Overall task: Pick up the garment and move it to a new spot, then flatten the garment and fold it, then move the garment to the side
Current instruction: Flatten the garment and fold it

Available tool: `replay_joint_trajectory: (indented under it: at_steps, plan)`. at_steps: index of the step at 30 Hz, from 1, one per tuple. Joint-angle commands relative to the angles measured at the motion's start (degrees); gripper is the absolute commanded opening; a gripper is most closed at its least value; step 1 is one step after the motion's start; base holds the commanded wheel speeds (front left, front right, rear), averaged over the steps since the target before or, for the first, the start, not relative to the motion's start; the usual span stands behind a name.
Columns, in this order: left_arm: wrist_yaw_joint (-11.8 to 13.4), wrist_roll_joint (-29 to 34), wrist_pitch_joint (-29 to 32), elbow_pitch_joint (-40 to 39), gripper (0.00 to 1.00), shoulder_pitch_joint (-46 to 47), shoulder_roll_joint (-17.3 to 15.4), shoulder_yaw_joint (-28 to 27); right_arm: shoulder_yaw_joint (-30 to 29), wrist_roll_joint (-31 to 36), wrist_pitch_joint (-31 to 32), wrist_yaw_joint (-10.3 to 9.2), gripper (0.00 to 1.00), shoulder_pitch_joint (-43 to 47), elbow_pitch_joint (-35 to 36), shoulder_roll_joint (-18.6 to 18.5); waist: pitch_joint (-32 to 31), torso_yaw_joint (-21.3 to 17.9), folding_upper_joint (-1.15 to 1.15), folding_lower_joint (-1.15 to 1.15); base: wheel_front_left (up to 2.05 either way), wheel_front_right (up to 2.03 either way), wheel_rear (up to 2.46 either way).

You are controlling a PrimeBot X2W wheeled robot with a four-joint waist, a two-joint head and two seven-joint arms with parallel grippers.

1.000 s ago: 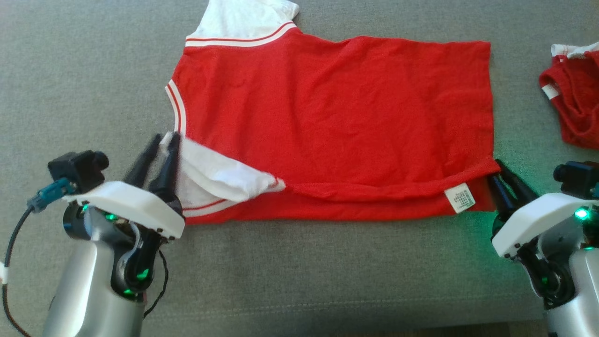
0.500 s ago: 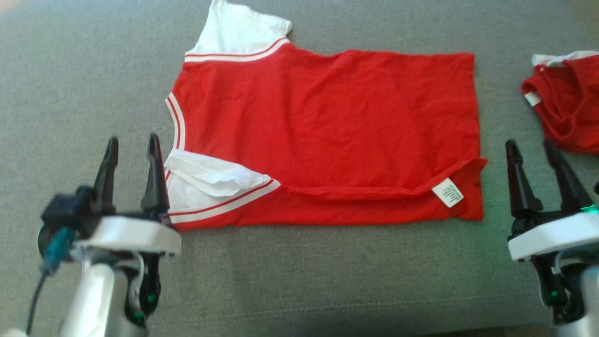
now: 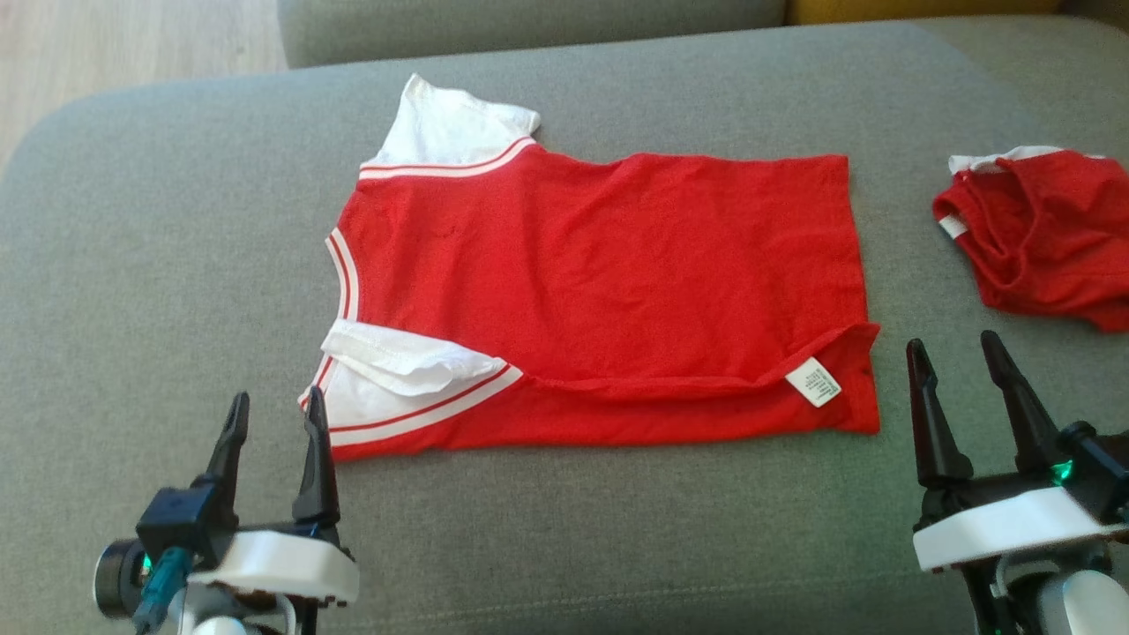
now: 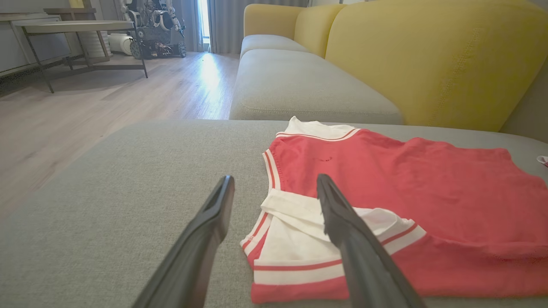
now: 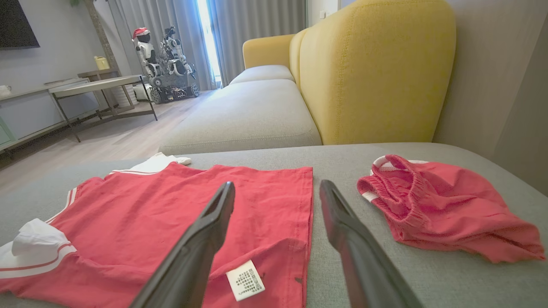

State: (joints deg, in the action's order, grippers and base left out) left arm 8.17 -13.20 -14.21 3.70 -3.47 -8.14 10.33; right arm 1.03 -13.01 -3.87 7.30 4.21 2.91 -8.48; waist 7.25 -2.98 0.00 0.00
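The garment is a red T-shirt with white, red-striped sleeves, spread on the grey sofa cushion. Its near long edge is folded up over the body, with a white care label showing at the near right corner. In the wrist views the garment lies just ahead of the fingers. My left gripper stands open just short of the near sleeve, holding nothing. Off the hem's near corner, my right gripper is open and apart from the cloth.
A crumpled pair of red shorts lies at the far right of the cushion. Behind it rise yellow backrests and more grey seat cushions. Wooden floor lies to the left, with a low table and another robot beyond.
Both grippers let go of the garment's near edge, opened wide and drew back toward me. The folded edge now lies flat. The head camera tilted up, shifting the whole picture.
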Motion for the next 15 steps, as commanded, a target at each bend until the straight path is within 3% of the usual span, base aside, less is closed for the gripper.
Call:
replay_joint_trajectory:
  at_steps: [1, 15]
  plan:
    - [0.3, 0.3, -0.6, -1.7, 1.0, 1.1, -0.5, -2.0, 1.1, 0.5, -0.9, 0.19, 1.0, -0.6, 1.6, -0.6, -0.9, 0.0, 0.0, 0.0, 0.0, 0.0, 0.0]
    - [0.2, -0.1, -0.4, -0.1, 1.0, 0.4, -1.2, -1.6, 1.3, 1.0, -1.0, 0.19, 1.0, 0.1, 1.0, -0.2, -2.1, 0.2, 0.0, 0.0, 0.0, 0.0, 0.0]
